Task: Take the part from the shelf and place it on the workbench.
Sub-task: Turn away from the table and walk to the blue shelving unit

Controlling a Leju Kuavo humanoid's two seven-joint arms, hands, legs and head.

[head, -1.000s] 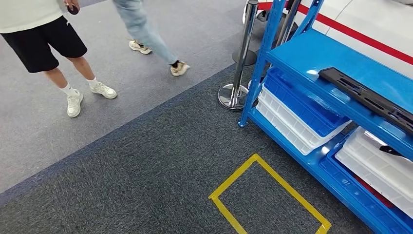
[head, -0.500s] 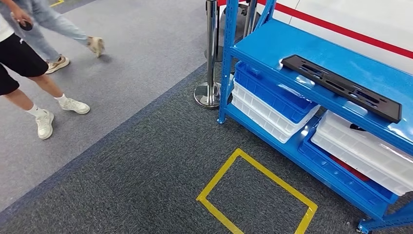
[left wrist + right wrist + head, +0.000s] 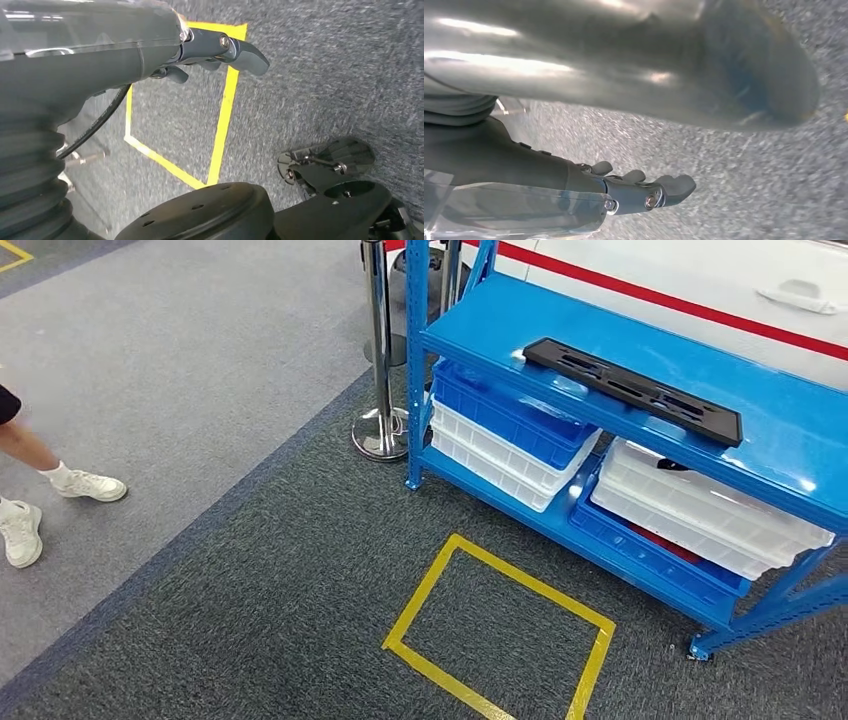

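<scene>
The camera has turned right; most of the blue shelf (image 3: 640,350) now shows. The long black part (image 3: 633,390) looks stiff and light: hold both ends. The left hand (image 3: 220,50) and right hand (image 3: 644,192) hang open, fingers holding nothing.

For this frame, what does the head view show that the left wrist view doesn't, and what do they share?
Head view alone: the blue shelf with the long black part lying on its top level, white and blue bins on the lower level, a chrome post, and a person's shoes at the edge.

Left wrist view alone: the left hand hanging over the floor, holding nothing, fingers loosely apart.

Both: the dark carpet and the yellow tape square marked on it.
</scene>
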